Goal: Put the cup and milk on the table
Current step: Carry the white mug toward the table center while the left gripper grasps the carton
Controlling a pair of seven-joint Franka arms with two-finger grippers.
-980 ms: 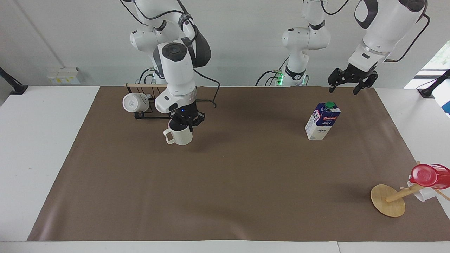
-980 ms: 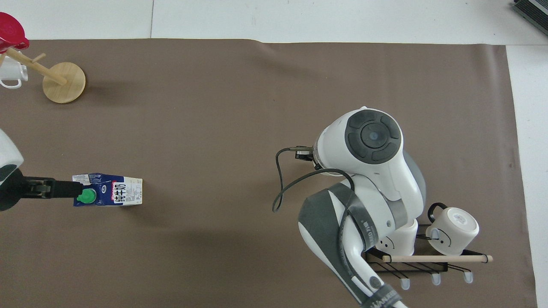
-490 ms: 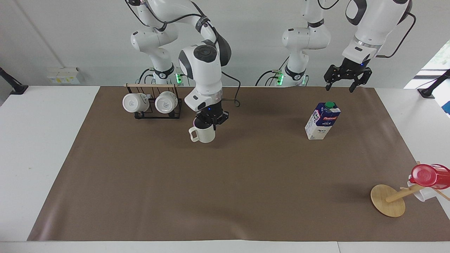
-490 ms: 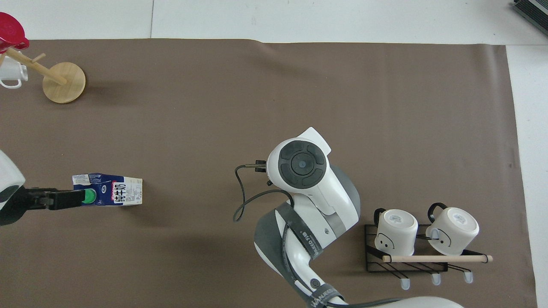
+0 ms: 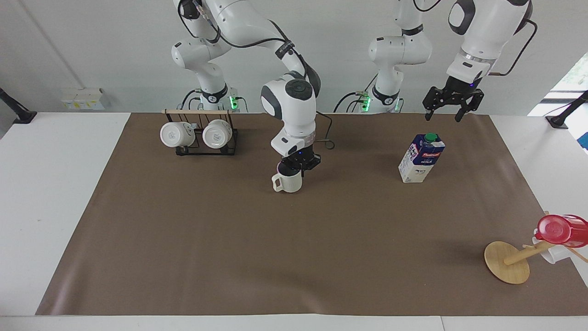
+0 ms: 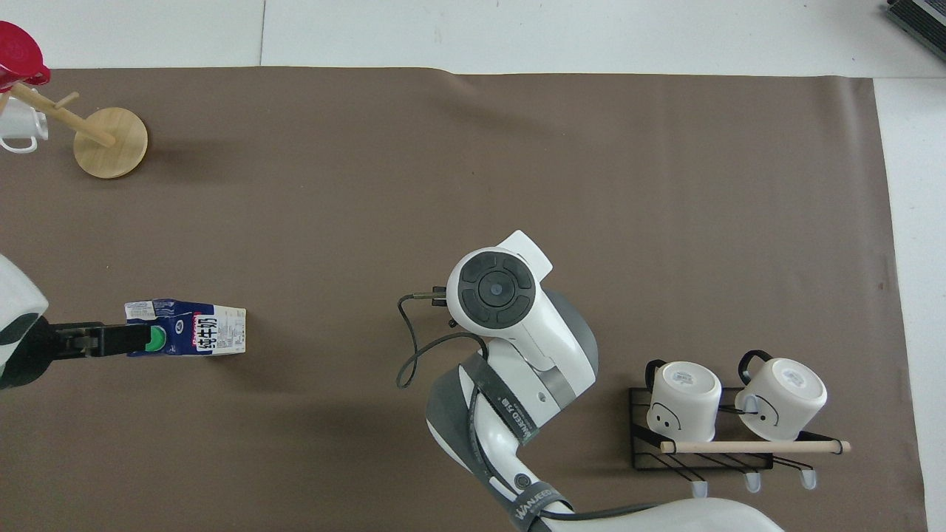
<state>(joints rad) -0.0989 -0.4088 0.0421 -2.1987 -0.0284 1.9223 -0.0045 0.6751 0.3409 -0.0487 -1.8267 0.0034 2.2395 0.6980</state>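
table (image 5: 294, 257): brown sheet gives both items a flat landing.
right arm: bent over mid-table, wrist pointing down.
milk (image 5: 421, 158): upright on the sheet at the left arm's end, already placed.
cup (image 5: 288, 182): upright, seemingly just touching the sheet.
right gripper (image 5: 299, 168): clamped on the cup's rim.
left gripper (image 5: 449, 106): fingers apart, raised above the milk.

The right gripper (image 5: 297, 166), closed on the rim of the cup (image 5: 288, 182), is now carrying it farther away from the mug rack (image 5: 202, 135), toward the milk (image 5: 421, 158). Both white mugs on the rack are now uncovered. The left gripper (image 5: 448, 102), jaws apart, is still high above the milk.
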